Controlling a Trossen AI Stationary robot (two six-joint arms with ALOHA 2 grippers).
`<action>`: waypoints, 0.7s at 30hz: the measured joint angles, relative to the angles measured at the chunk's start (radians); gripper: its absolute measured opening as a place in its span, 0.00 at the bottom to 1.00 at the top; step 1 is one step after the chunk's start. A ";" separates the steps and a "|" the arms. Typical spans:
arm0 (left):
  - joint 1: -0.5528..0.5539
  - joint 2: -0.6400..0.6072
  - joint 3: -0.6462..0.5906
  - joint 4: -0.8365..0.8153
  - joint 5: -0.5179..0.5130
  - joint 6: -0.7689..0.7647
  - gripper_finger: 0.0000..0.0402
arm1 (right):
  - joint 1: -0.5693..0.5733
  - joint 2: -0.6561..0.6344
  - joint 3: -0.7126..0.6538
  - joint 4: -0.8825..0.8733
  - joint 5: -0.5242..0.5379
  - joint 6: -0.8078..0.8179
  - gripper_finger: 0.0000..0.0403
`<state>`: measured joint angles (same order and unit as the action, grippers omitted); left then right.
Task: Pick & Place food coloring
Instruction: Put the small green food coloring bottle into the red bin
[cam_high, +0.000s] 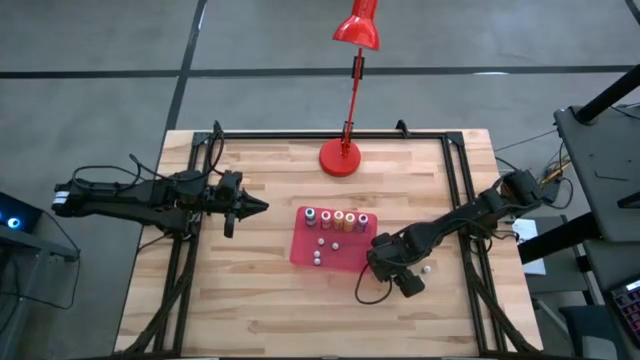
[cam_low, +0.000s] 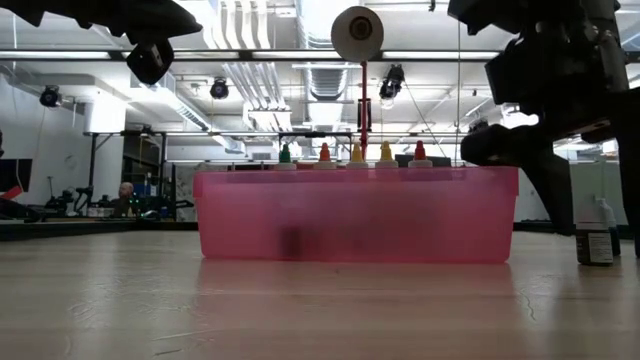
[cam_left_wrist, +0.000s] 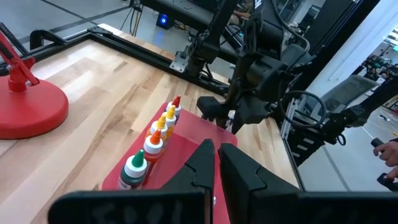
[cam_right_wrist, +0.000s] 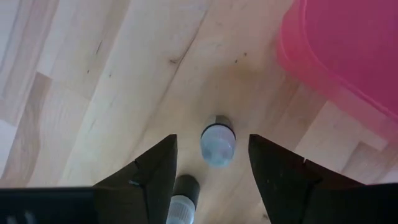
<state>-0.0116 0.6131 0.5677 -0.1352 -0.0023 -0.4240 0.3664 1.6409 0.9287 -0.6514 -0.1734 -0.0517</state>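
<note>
Five food coloring bottles (cam_high: 337, 219) stand in a row along the far wall of the red tray (cam_high: 300, 250), and two more small bottles stand on the bare surface just off the tray's right end. One bottle (cam_right_wrist: 217, 145) sits between the spread fingers of the right gripper (cam_right_wrist: 212, 165), which touches nothing yet. It looks light, rigid and smooth, easy to tip, so a squeeze across the body below the cap seems best. The left gripper (cam_left_wrist: 216, 163) is shut and empty, hovering toward the surface's left edge.
</note>
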 joint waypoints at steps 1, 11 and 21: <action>0.000 0.000 0.000 0.000 0.000 0.000 0.00 | 0.000 -0.001 0.000 0.001 0.000 0.000 0.46; 0.000 0.000 0.000 0.000 0.000 0.000 0.00 | -0.001 -0.003 0.000 0.007 0.000 0.000 0.40; 0.000 0.000 0.000 0.000 0.001 -0.004 0.00 | -0.001 -0.003 0.000 0.016 0.000 -0.004 0.28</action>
<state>-0.0118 0.6131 0.5678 -0.1352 -0.0017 -0.4278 0.3653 1.6382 0.9291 -0.6353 -0.1730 -0.0561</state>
